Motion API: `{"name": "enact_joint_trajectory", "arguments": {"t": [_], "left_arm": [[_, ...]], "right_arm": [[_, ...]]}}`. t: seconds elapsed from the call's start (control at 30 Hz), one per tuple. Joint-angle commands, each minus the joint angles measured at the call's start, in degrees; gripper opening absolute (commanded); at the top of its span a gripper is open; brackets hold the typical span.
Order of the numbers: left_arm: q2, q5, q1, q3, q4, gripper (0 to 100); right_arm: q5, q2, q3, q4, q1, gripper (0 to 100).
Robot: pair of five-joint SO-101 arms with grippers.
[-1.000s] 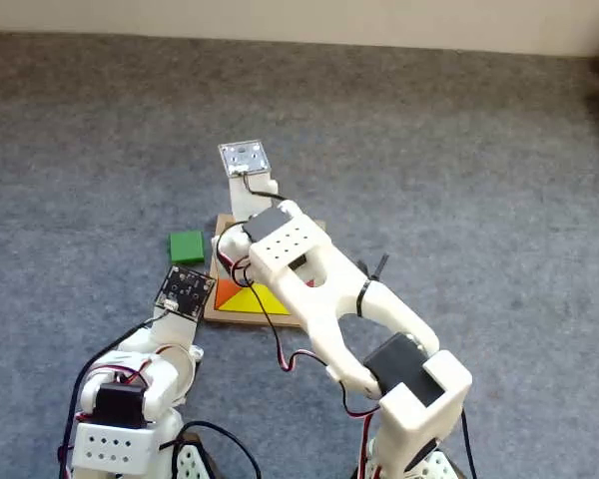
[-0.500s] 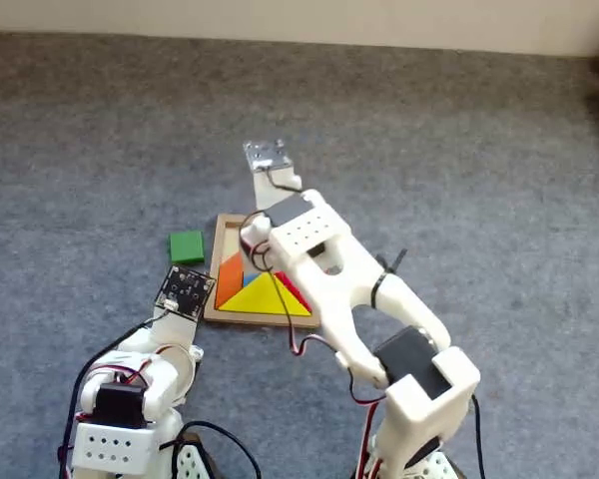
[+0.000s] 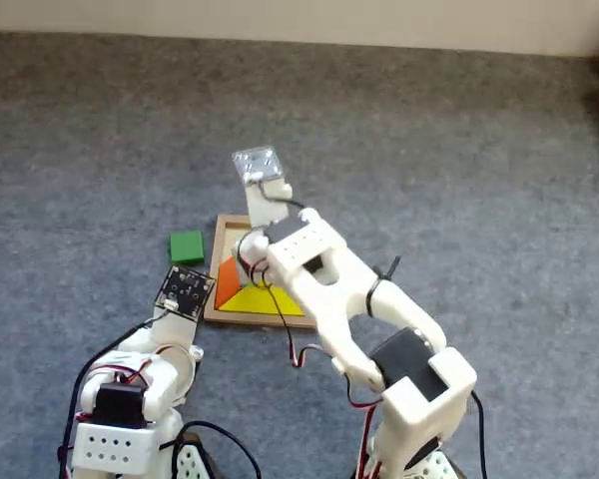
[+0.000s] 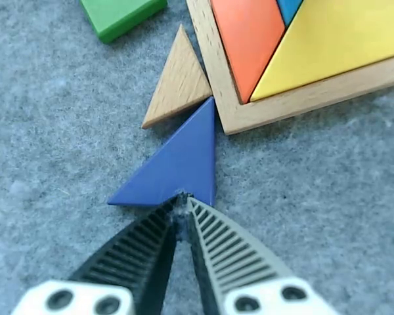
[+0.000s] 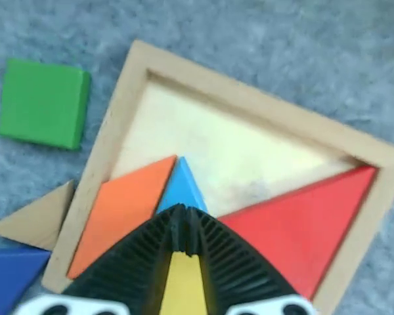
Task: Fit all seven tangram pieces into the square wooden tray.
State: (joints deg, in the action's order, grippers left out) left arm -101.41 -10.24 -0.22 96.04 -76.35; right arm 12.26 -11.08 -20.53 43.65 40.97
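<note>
The square wooden tray [image 5: 246, 104] holds orange [image 5: 121, 213], light-blue [image 5: 180, 190], yellow [image 4: 328, 39] and red [image 5: 302, 230] pieces, and in the high view the green square [image 3: 187, 245] lies at the tray's 9 o'clock. The left gripper [image 4: 182, 202], pinched nearly closed and empty, touches the dark blue triangle [image 4: 180, 161], which lies beside the plain wooden triangle [image 4: 179, 82] against the tray's rim. The right gripper [image 5: 182, 220], closed on nothing, hangs over the light-blue piece.

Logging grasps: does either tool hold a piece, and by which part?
Neither holds anything. The left tool, shut, only touches the blue triangle at its edge; the right tool, shut, hangs over the tray.
</note>
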Motion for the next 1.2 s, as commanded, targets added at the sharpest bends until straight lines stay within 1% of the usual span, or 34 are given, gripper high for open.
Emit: {"name": "enact_joint_trajectory", "arguments": {"t": [0.0, 0.17, 0.37, 0.5, 0.63, 0.8, 0.9, 1.0, 1.17], "left_arm": [[-2.15, -0.18, -0.04, 1.1, -0.35, 1], [-2.15, -0.18, -0.04, 1.1, -0.35, 1], [-2.15, -0.18, -0.04, 1.1, -0.35, 1], [-2.15, -0.18, -0.04, 1.1, -0.35, 1], [-2.15, -0.18, -0.04, 1.1, -0.35, 1], [-2.15, -0.18, -0.04, 1.1, -0.35, 1], [-2.15, -0.18, -0.04, 1.1, -0.35, 1], [-2.15, -0.18, -0.04, 1.1, -0.35, 1], [-2.15, -0.18, -0.04, 1.1, -0.35, 1]], "right_arm": [[-0.97, 0.66, -4.7, -5.85, 3.47, 1.2], [-0.97, 1.27, -7.78, -6.11, 6.02, 1.2], [-0.97, 1.63, -6.73, 0.48, 5.49, 1.2], [-0.97, 7.25, -5.85, 0.66, 3.56, 1.2], [-0.97, 16.31, -10.59, 0.75, -1.54, 1.2], [-0.97, 25.27, -17.98, -3.12, -11.65, 1.2], [-0.97, 31.6, -21.23, -3.38, -17.36, 1.2], [-0.97, 41.01, -26.33, -3.3, -20.7, 1.2], [-1.05, 59.47, -39.16, -3.65, -22.81, 1.2]]}}
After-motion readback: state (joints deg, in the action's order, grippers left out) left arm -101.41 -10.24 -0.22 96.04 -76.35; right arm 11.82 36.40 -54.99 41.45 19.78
